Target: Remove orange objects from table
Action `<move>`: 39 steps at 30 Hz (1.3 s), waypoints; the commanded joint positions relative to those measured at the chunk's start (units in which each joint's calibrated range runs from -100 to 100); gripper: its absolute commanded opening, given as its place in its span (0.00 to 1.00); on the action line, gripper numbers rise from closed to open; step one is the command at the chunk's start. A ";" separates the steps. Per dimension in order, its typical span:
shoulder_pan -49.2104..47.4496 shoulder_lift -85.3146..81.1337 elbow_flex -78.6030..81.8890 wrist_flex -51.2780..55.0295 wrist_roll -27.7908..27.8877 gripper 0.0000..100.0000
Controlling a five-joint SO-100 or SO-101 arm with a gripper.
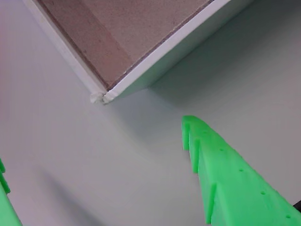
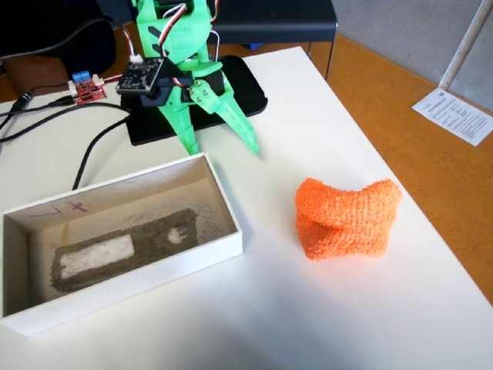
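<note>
The orange knitted lump lies on the white table at the right in the fixed view, folded and pinched in the middle. It does not show in the wrist view. My green gripper hangs open and empty near the arm's base, just behind the far right corner of the white box, well to the left of and behind the lump. In the wrist view the gripper spreads wide, one toothed finger at the right, the other only at the lower left edge.
The shallow white box holds a grey pad with a white strip. A black base plate and cables lie behind it. The table's right edge drops to an orange-brown floor with a paper sheet.
</note>
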 commanded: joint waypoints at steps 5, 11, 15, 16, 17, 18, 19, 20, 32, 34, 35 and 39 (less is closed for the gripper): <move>-0.01 -0.27 -0.29 0.18 -0.29 0.41; -0.01 -0.27 -0.29 0.18 -0.29 0.41; -0.08 -0.27 -0.29 0.18 -0.29 0.41; -0.38 -0.27 -0.29 0.18 -0.29 0.41; -1.19 -0.27 -0.29 0.18 -0.20 0.41; -2.30 -0.27 -0.29 0.18 -0.20 0.41; -3.56 -0.27 -0.29 0.18 -0.34 0.41; -4.89 -0.27 -0.29 0.18 -0.44 0.41; -4.59 -0.27 -1.36 1.24 18.07 0.41; -5.41 0.49 -6.69 0.75 18.66 0.41; -7.03 2.00 -11.05 0.67 18.02 0.41; -13.83 15.42 -31.01 -7.03 13.97 0.41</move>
